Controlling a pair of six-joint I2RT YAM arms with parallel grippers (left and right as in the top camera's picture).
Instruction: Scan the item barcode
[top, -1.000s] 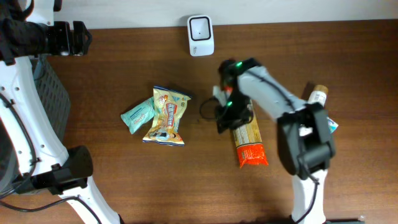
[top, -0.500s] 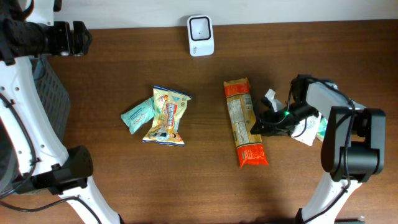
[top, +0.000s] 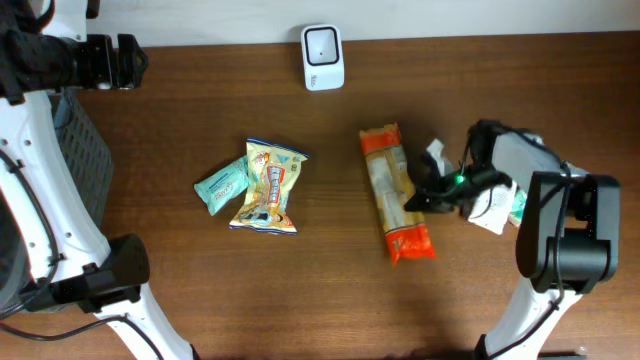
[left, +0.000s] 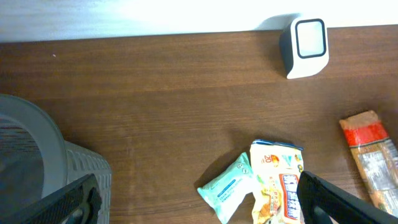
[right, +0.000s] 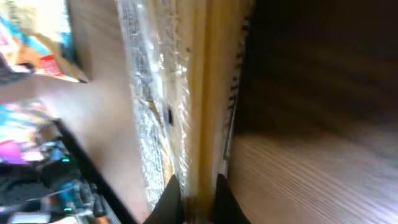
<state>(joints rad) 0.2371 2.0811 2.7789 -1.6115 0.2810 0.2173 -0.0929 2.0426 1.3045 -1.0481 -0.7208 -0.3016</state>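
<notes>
Desk (top: 200, 120): brown wood, white scanner (top: 322, 57) at back.
Right gripper (top: 413, 203): pinching pasta packet (top: 393, 185) edge.
Left gripper (left: 199, 208): spread wide, empty.
Done: packet grabbed.
To do: carry to scanner, show barcode.

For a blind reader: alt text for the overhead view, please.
The right fingers are shut on the edge of an orange pasta packet on a table. Left of it lie a yellow snack bag and a teal packet, with a white scanner at the far edge.
</notes>
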